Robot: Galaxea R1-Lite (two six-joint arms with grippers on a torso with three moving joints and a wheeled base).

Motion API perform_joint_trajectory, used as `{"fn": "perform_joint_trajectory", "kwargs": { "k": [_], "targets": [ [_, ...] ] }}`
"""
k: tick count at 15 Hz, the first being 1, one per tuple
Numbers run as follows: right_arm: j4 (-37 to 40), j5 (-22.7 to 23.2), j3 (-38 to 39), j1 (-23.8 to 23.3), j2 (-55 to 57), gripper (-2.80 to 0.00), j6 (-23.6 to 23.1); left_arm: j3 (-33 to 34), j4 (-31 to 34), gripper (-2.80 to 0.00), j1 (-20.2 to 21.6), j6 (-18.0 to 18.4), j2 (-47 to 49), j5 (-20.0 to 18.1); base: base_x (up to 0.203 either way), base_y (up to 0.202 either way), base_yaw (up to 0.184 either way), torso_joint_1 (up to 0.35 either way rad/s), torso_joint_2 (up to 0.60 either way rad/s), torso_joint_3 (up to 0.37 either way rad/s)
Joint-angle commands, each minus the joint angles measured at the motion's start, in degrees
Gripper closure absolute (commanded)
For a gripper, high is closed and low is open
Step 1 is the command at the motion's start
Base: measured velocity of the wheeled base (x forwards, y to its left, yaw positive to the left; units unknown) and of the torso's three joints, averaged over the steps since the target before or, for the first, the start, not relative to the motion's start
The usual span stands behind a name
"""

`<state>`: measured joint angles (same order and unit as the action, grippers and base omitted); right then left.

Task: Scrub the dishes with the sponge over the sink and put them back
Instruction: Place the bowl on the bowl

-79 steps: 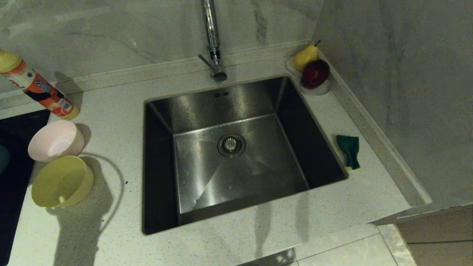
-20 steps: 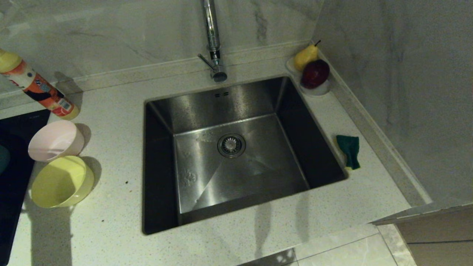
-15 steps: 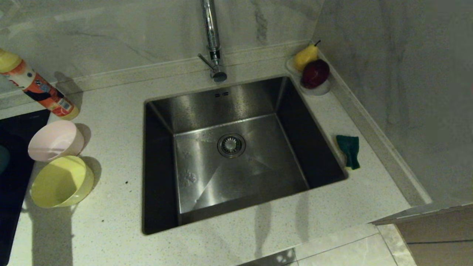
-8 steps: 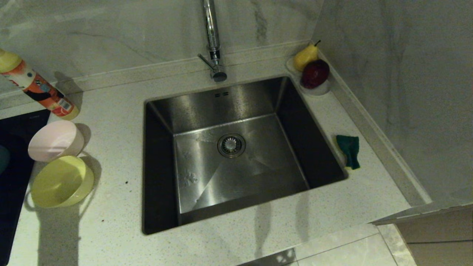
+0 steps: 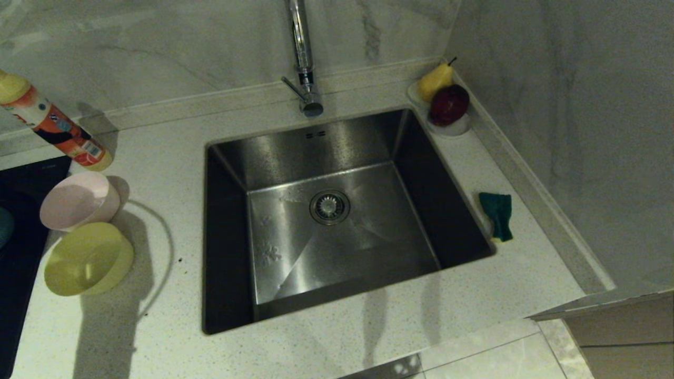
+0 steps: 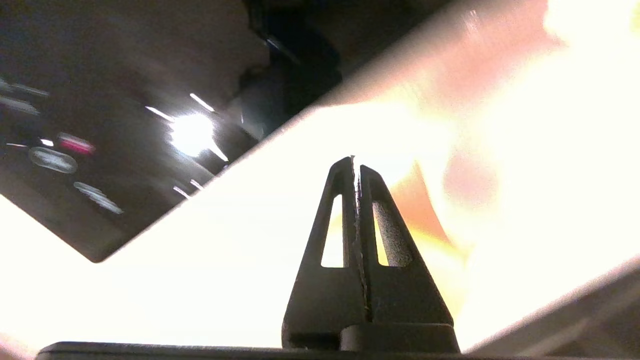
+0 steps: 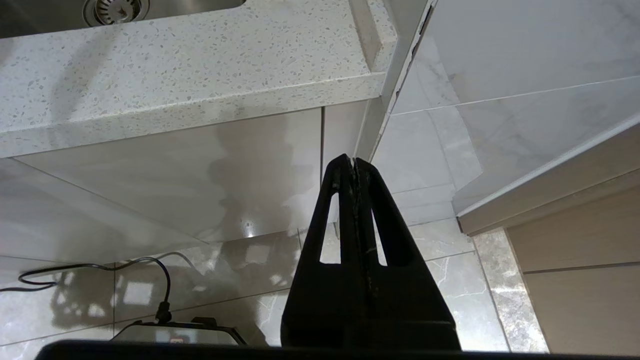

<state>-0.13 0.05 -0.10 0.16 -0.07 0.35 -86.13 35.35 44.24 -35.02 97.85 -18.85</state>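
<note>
Two dishes stand on the counter left of the sink (image 5: 316,142): a pale pink bowl (image 5: 79,200) and, nearer, a yellow bowl (image 5: 87,258). A bluish sliver of a third bowl (image 5: 3,226) shows at the left edge, on the black cooktop. The sponge (image 5: 497,215), green face up, lies on the counter right of the sink. Neither gripper appears in the head view. My left gripper (image 6: 356,162) is shut and empty above the glaring white counter, with blurred pink and yellow shapes beyond it. My right gripper (image 7: 353,162) is shut, parked in front of the counter, above the height of its top.
A tall chrome faucet (image 5: 303,58) rises behind the sink. An orange-labelled bottle (image 5: 58,129) leans at the back left. A small white dish (image 5: 458,129) with a pear and a red fruit sits in the back right corner. The cooktop (image 6: 100,150) borders the counter's left.
The broad shadow has shifted over the yellow bowl and the counter beside it. The bowls, the sponge and the sink's contents have not moved.
</note>
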Motion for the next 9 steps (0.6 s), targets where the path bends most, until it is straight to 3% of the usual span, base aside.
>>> {"fn": "perform_joint_trajectory", "kwargs": {
  "k": [1,3,4,9],
  "targets": [
    [0.0,0.0,0.0,0.0,-0.1,0.00,0.0,0.1,1.7,0.00,-6.3,3.5,-2.9,0.3,0.000,0.000,0.000,0.000,0.00,0.000],
    [0.0,0.0,0.0,0.0,-0.1,0.00,0.0,0.5,2.1,0.00,-9.5,5.9,-2.8,2.1,0.000,0.000,0.000,0.000,0.00,0.000],
    [0.0,0.0,0.0,0.0,0.0,0.00,0.0,0.5,2.1,-2.80,-11.1,6.6,-2.3,2.4,0.000,0.000,0.000,0.000,0.00,0.000],
    [0.0,0.0,0.0,0.0,0.0,0.00,0.0,-2.8,0.8,-2.80,-15.0,7.2,4.6,1.4,0.000,0.000,0.000,0.000,0.00,0.000]
  ]
}}
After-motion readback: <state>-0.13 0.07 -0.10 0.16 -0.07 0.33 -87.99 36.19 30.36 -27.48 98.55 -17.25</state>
